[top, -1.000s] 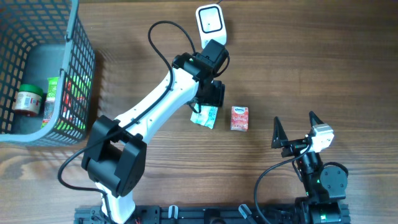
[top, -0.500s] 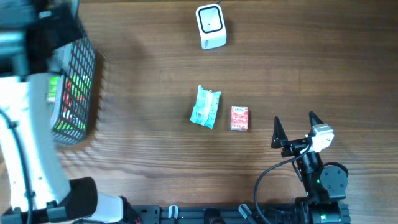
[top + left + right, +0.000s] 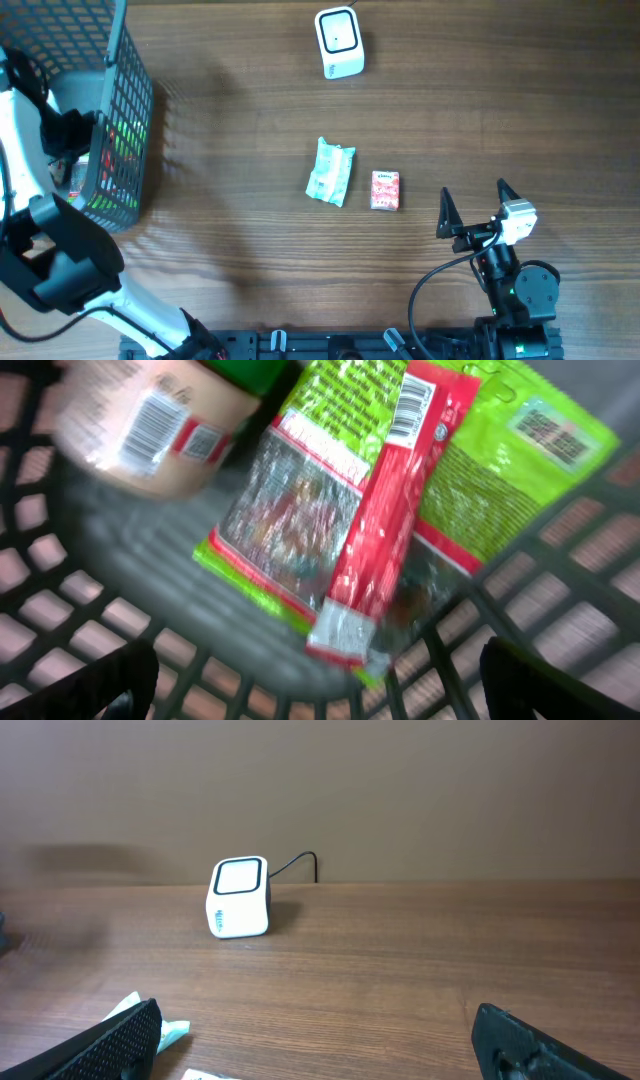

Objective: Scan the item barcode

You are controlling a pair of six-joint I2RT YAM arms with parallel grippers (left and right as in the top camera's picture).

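A grey mesh basket (image 3: 135, 100) lies under the left pincer (image 3: 320, 690), whose jaws are spread wide and hold nothing. Just ahead, between the fingers, a glossy green-and-red foil packet (image 3: 340, 530) rests in the basket. Its long axis runs diagonally, with the barcode end pointing up and right, away from the pincer. A jar (image 3: 140, 430) lies beside it, on the left finger's side. The right pincer (image 3: 473, 200) is released and empty.

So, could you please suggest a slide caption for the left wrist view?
Open left hand looking into the basket at a barcoded jar and green-and-red snack packets.
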